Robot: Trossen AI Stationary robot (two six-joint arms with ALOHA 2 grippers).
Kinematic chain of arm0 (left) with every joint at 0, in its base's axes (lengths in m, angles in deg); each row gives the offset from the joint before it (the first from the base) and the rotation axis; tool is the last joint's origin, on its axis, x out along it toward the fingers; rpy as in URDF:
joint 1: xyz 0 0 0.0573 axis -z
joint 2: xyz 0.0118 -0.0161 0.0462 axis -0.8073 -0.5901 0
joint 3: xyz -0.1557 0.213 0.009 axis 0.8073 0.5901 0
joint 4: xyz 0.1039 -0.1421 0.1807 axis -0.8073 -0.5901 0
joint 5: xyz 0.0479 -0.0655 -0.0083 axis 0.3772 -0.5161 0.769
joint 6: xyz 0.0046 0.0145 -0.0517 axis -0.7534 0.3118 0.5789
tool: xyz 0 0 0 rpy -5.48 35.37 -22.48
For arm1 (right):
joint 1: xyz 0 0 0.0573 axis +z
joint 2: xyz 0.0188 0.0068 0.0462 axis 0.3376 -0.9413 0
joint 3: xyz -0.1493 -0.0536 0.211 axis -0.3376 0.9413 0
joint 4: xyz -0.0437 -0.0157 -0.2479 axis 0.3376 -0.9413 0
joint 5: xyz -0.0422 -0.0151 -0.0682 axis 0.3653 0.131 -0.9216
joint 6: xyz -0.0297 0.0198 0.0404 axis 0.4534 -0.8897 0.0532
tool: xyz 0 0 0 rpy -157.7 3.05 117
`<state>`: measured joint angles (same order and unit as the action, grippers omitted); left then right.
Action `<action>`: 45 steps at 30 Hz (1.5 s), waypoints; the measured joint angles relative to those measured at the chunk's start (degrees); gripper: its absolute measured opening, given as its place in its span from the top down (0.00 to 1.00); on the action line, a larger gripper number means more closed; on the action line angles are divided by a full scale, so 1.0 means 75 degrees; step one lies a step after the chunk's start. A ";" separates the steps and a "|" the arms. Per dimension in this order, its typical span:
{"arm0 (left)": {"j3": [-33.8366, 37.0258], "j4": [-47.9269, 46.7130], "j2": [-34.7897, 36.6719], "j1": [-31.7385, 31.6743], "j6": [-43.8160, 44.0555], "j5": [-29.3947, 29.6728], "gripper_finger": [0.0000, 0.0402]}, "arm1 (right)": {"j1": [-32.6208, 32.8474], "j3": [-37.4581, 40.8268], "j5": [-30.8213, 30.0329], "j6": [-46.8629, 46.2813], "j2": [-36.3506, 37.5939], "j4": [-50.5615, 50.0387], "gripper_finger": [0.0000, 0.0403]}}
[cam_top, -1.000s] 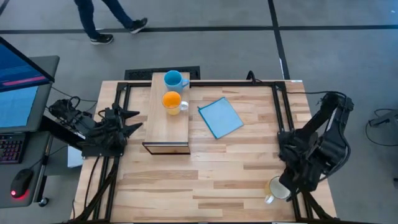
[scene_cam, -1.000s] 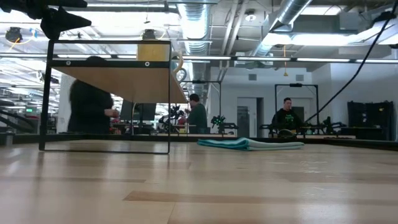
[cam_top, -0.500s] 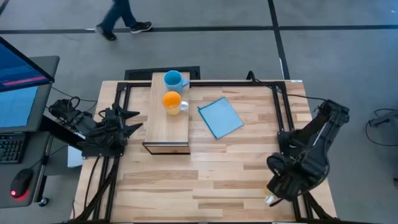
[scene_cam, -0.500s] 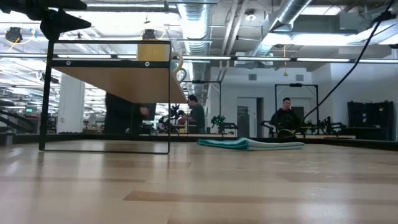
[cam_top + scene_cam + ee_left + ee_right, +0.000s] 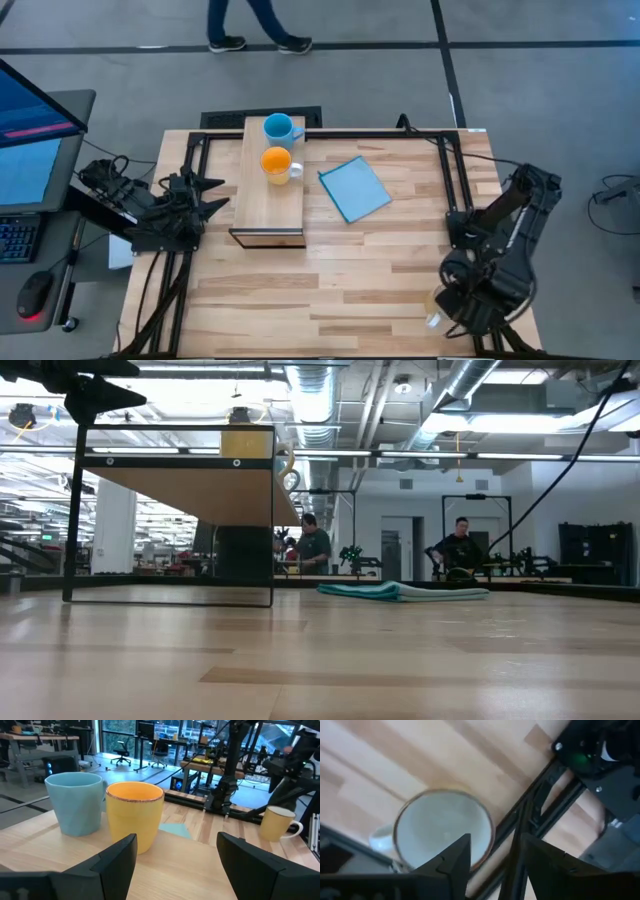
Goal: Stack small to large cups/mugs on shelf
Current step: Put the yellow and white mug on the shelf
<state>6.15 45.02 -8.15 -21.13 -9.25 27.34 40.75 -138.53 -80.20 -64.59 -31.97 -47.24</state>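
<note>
- The right hand [image 5: 492, 857] hangs over the cream mug [image 5: 442, 832], which sits at the near right corner of the counter [image 5: 360, 280], just beside the dark frame rail [image 5: 540, 815]. One finger [image 5: 452, 857] lies over the rim and the other over the rail side, with a gap between them; whether they have bitten on the wall I cannot tell from here.
- If the outer finger comes down on the rail instead of beside the mug, the hand could jam or knock the mug sideways.
- A grip on the thin rim alone might let the mug tilt or slip when lifted, and it stands close to the counter's edge, so a shove could send it off.
- The blue mug [image 5: 280, 127] and orange mug [image 5: 277, 162] already stand on the shelf [image 5: 272, 195], close together; carried low, the cream mug could clip the orange one.
- The left hand [image 5: 175, 865] waits partly open and empty at the left edge, facing those two mugs.
</note>
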 joint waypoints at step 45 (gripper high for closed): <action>-0.0006 -0.0006 -0.0003 -0.0003 0.0347 -0.0122 0.34 | 0.0093 0.0482 -0.0234 -0.2529 -0.0211 0.3443 0.65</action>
<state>6.11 44.98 -8.17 -21.15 -6.65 26.42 41.45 -134.92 -81.95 -83.55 -33.56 -21.42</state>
